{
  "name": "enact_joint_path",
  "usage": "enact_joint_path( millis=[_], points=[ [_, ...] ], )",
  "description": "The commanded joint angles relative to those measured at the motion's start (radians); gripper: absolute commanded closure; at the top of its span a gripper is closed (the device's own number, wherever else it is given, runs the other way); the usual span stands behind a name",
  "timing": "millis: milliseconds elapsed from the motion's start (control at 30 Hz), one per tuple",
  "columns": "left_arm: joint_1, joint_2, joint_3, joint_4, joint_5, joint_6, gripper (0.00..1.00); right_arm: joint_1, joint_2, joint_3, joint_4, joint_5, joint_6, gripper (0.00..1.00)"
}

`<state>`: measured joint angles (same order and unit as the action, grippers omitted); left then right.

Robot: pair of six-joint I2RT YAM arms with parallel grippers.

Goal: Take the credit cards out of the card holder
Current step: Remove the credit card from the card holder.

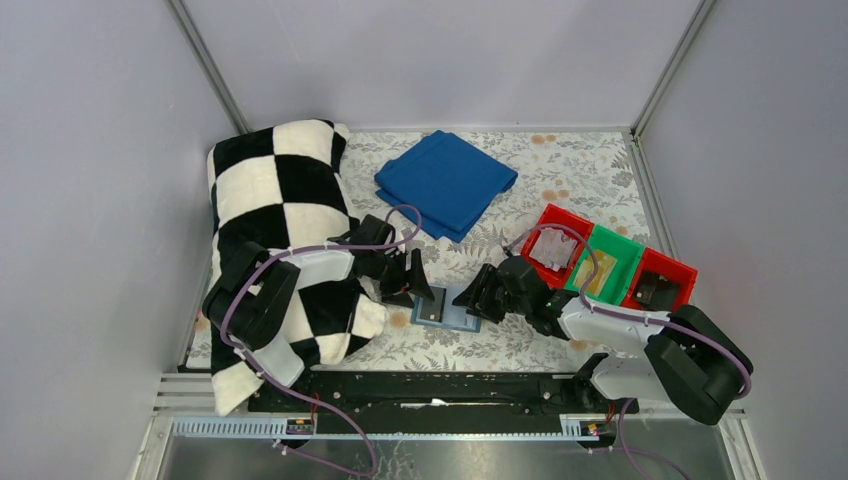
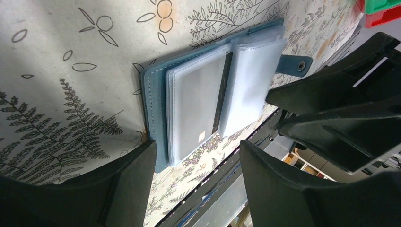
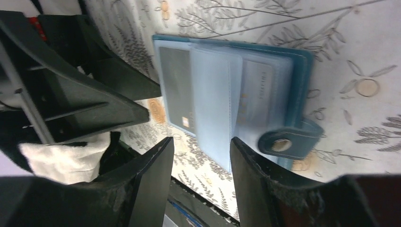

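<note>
My left fingers (image 2: 197, 146) and right fingers (image 3: 202, 142) stand spread, empty, over the card holder (image 2: 156, 94); pinching a slick sleeve (image 2: 250, 80) instead of the credit card (image 2: 196, 101) could just drag it.

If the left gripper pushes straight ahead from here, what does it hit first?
The left gripper would likely meet the open teal-blue booklet-style card holder first, at its clear plastic sleeves; height above it is unclear.

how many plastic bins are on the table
3, in a row on the right: red bin farthest, green bin in the middle, second red bin nearest. None looks hidden.
</note>
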<state>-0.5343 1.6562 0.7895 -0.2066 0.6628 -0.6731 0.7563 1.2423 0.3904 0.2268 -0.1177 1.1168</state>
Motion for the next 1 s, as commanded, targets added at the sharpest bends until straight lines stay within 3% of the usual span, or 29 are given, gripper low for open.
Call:
enact_joint_path(
  millis=[0,333,567,833,967],
  points=[
    [-0.004,0.02,0.028,0.003,0.002,0.04,0.31,0.008,-0.005,0.067,0.054,-0.08,-0.016,0.45],
    [0.029,-0.03,0.055,-0.042,-0.022,0.055,0.32,0.009,0.144,0.106,0.192,-0.171,0.02,0.47],
    [0.06,-0.129,0.182,-0.246,-0.248,0.124,0.31,0.01,0.262,0.151,0.279,-0.223,0.043,0.46],
    [0.062,-0.246,0.188,-0.281,-0.26,0.115,0.31,0.004,0.166,0.154,0.159,-0.152,-0.01,0.45],
    [0.034,-0.257,0.179,-0.273,-0.206,0.118,0.3,-0.019,0.066,0.147,-0.01,-0.067,-0.062,0.44]
  ],
)
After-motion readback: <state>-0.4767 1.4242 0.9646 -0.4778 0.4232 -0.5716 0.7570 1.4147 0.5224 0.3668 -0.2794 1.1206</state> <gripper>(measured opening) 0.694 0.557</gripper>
